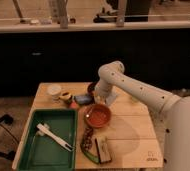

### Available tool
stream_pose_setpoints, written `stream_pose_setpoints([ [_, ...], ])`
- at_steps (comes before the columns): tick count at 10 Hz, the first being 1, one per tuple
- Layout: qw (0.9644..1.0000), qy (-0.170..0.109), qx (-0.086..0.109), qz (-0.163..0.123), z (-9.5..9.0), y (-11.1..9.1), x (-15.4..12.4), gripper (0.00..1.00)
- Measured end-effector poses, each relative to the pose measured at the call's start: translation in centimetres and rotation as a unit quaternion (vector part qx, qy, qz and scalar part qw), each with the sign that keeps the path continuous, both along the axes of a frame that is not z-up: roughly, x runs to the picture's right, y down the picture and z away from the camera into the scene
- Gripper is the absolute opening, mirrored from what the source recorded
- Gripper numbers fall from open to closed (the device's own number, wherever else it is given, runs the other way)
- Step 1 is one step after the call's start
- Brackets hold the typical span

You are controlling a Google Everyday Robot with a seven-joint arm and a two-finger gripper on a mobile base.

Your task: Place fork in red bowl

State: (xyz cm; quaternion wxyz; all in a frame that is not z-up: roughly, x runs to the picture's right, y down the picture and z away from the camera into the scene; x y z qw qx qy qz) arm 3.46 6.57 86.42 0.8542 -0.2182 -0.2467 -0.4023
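**Gripper over the far rim of the red bowl: a bad drop is the main risk**

I have the gripper (pixel 103 100) hanging just above the upper edge of the red bowl (pixel 97 116), near the middle of the frame. It sits over the rim rather than over the bowl's centre. The bowl stands on the bench (pixel 133 135), just right of the green tray (pixel 35 150) that fills the lower left.

What worries me from here:

- **Missed drop.** The bowl is shallow and glossy. I judge that a fork let go this close to the rim could land across the edge and tip out onto the bench.
- **Wrong bowl.** The dark maroon bowl (pixel 91 88) sits just behind the gripper, toward the top of the frame. A small drift that way would put the fork in the wrong dish.
- **Knocking things.** A blue object (pixel 83 100) and a yellow cup (pixel 65 95) crowd the bowl's upper left. Coming down off-centre could clip the rim and push the bowl into them.

Whether the gripper is apart or closed I cannot tell, nor whether it carries anything. It looks clear of the bowl, though I would not swear to it.

I cannot place the fork with any certainty either. A pale utensil (pixel 53 136) lies slantwise in the tray, but I cannot make out tines — it may be the fork.
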Motion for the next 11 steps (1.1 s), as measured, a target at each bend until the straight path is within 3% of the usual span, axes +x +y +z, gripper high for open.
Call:
stream_pose_setpoints([
  [2,1.0000,0.004,-0.007,-0.001,-0.1,0.8,-0.3,0.10],
  [4,0.9998,0.008,-0.020,-0.002,-0.5,1.6,-2.2,0.00],
  [7,0.9994,0.017,-0.028,0.006,-1.6,1.6,-3.4,0.00],
  [11,0.9984,-0.012,-0.034,0.044,-2.9,1.2,-3.3,0.00],
])
